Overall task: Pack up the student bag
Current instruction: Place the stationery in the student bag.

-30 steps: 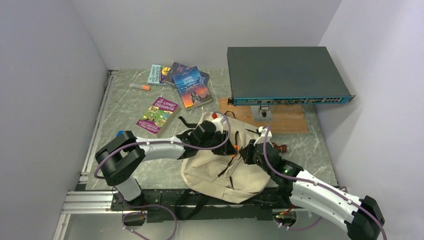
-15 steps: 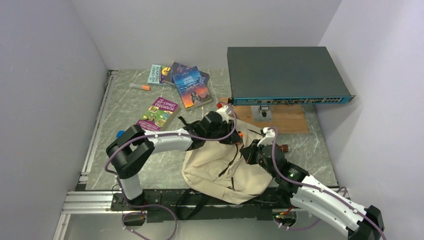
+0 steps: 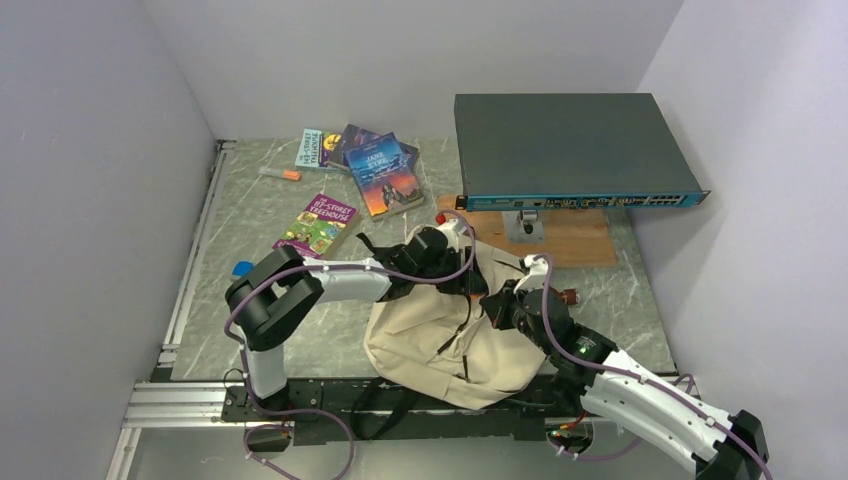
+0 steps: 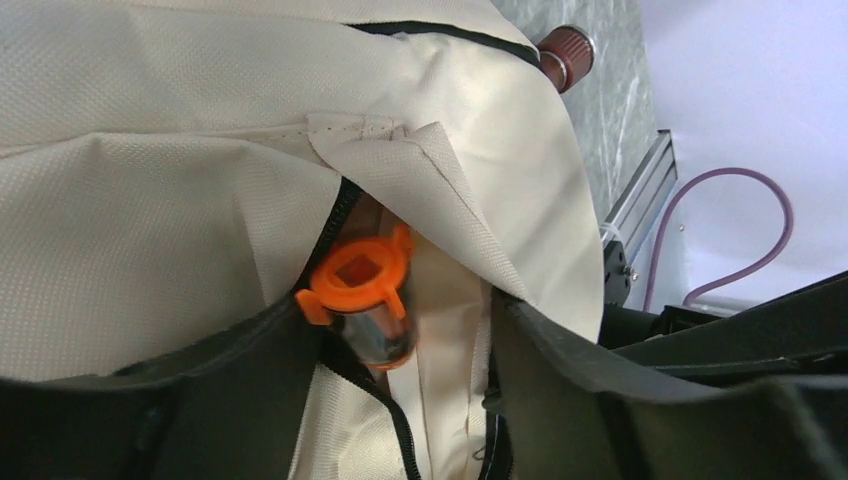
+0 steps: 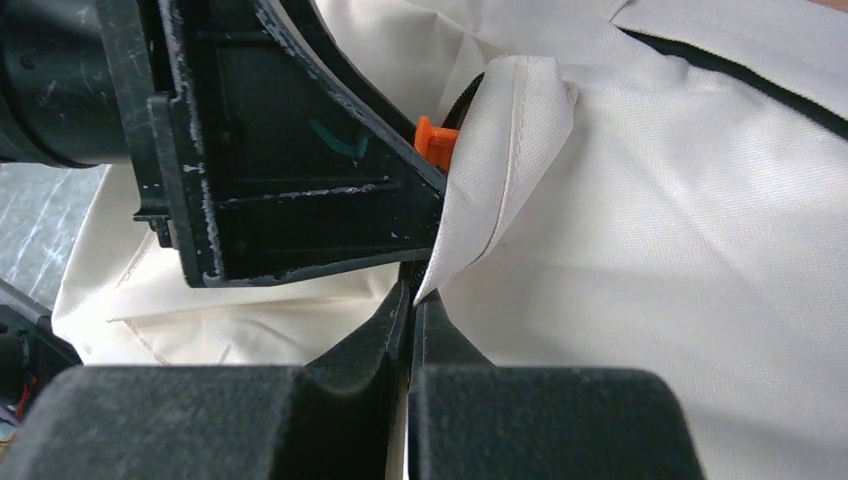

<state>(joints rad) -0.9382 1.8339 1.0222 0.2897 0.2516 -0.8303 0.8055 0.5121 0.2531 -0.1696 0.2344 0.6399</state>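
The cream-beige student bag (image 3: pixel 430 335) lies flat near the arms, its main zipper open. My left gripper (image 3: pixel 458 268) hovers over that opening with its fingers spread wide apart (image 4: pixel 405 325). A clear tube with an orange cap (image 4: pixel 362 290) sits loose between them, cap up, in the zipper gap; neither finger presses on it. My right gripper (image 3: pixel 497 300) is shut on the edge of the bag's fabric flap (image 5: pixel 500 160) and holds it lifted (image 5: pixel 412 300). The orange cap (image 5: pixel 432 138) peeks out behind that flap, next to the left gripper's black body (image 5: pixel 280 150).
Several paperback books (image 3: pixel 365 165) lie at the back left, one purple-green book (image 3: pixel 318 226) nearer. An orange-tipped marker (image 3: pixel 280 174) lies by them. A dark network switch (image 3: pixel 570 150) stands on a wooden board (image 3: pixel 570 240) at back right. A brown-capped item (image 3: pixel 570 296) lies right of the bag.
My left gripper has moved away from the bases to the bag's top opening with the orange-capped tube, and the tube now sits loose in the gap. The right gripper kept its hold on the flap.
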